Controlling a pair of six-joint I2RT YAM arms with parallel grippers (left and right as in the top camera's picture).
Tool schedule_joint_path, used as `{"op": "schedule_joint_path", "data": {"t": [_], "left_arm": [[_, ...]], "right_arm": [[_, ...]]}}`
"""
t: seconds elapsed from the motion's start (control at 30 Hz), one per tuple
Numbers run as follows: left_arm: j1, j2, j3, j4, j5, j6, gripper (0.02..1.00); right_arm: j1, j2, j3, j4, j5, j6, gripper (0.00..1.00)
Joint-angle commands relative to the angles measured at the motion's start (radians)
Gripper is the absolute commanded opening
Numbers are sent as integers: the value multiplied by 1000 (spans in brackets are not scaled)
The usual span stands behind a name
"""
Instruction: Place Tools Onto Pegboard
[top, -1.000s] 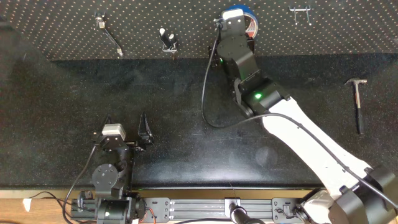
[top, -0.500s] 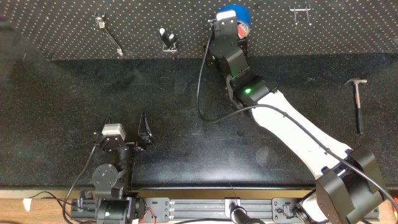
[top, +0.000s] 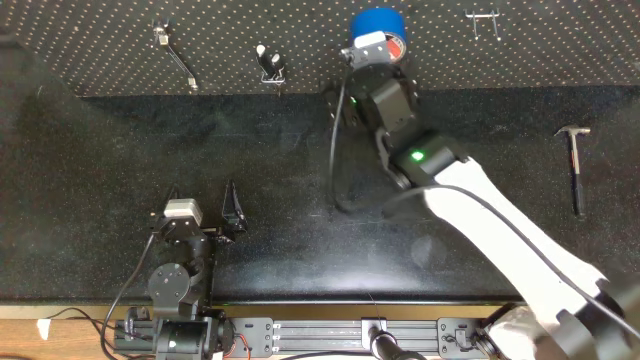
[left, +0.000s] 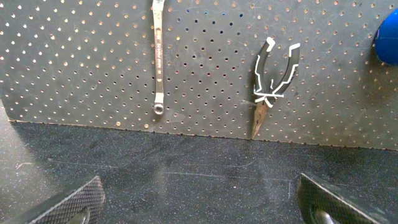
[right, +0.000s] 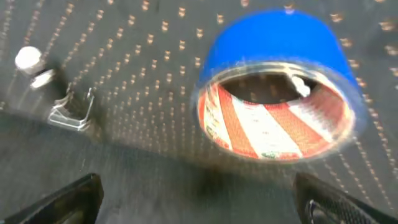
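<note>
Right gripper (right: 202, 202) (fingers spread, released) faces the blue tape roll (right: 277, 46) hanging on the pegboard (right: 124, 37).

You had a black mat (top: 270, 140) covering the worktop, marked with faint pale scratches where it met the back wall. Along its near edge ran a strip of light wood (top: 60, 312), and a small white scrap (top: 43, 328) lay just below that strip's left end.

One wrench (left: 159, 62), one pliers (left: 262, 106), one blue tape roll (top: 377, 20), one hammer (top: 575, 175) — one wire hook (top: 483, 20).
</note>
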Motion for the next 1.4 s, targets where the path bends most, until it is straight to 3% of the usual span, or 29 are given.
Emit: {"op": "schedule_joint_path", "data": {"t": [0.03, 0.17, 0.33, 0.47, 0.57, 0.7, 0.83, 0.93, 1.07, 1.4], "left_arm": [[3, -7, -2, -8, 10, 5, 996], [3, -7, -2, -8, 10, 5, 996], [3, -7, -2, -8, 10, 5, 996], [3, -7, -2, -8, 10, 5, 996], [3, -7, -2, -8, 10, 5, 996], [3, -7, -2, -8, 10, 5, 996], [3, -7, -2, -8, 10, 5, 996], [3, -7, -2, -8, 10, 5, 996], [3, -7, -2, -8, 10, 5, 996], [3, -7, -2, -8, 10, 5, 996]], "right_arm": [[-29, -192, 5, -284, -98, 16, 993], [-144, -301, 5, -599, -108, 30, 996], [-466, -332, -21, -935, -108, -27, 996], [-678, -310, -53, -947, -108, -197, 998], [-825, -261, -53, -936, -108, -383, 998], [-966, -178, -53, -905, -122, -499, 998], [-1136, -53, -53, -832, -327, -666, 1000], [-1191, 17, -53, -806, -375, -719, 1000], [-1201, 100, -53, -770, -377, -791, 1000], [-1203, 227, -53, -671, -359, -795, 998]]}}
